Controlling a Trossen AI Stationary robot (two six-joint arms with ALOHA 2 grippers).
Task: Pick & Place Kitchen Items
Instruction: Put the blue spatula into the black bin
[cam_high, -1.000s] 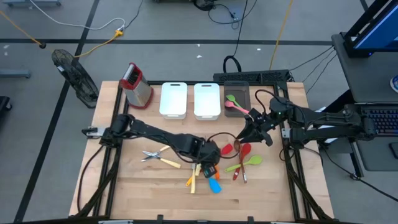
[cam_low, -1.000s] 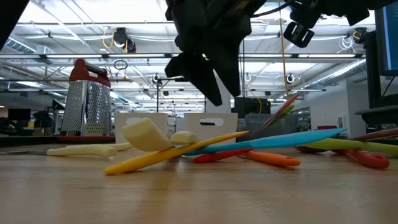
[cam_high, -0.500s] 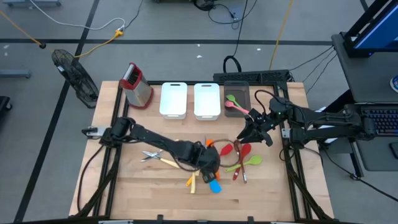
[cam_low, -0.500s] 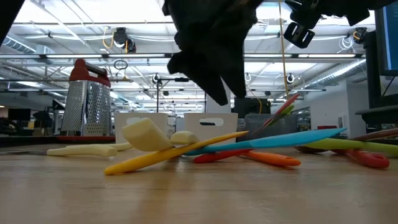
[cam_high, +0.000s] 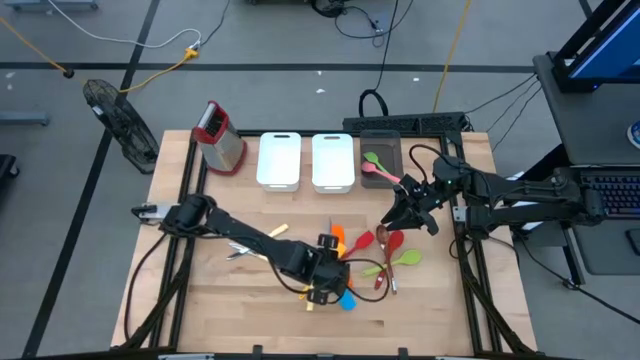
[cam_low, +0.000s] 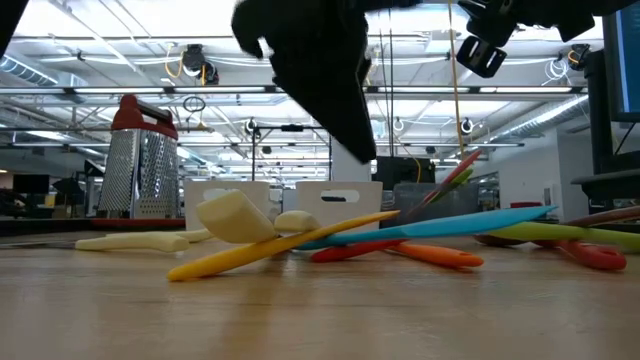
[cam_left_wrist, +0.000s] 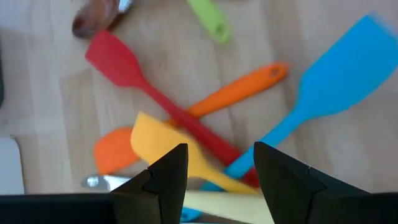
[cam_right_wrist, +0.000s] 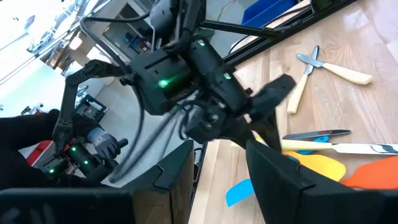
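Red spatula (cam_left_wrist: 163, 104) lies diagonally beneath the left gripper (cam_left_wrist: 214, 177), whose spread fingers hold nothing; only the wrist view shows it crossing the orange spatula (cam_left_wrist: 239, 92).

**Robot body: two dark arms, black cabling**

Both arms are seen as matte black, built of rounded tubular links with bulkier joint housings. The left gripper (cam_left_wrist: 214, 177) is formed of two dark, angular, flat-faced fingers (cam_left_wrist: 166, 174). The right gripper (cam_right_wrist: 217, 171) is shown with similar blocky black fingers. Black cables are looped along the left arm's wrist, where a green indicator light is lit. Thin dark cables are trailed from the right arm's base.
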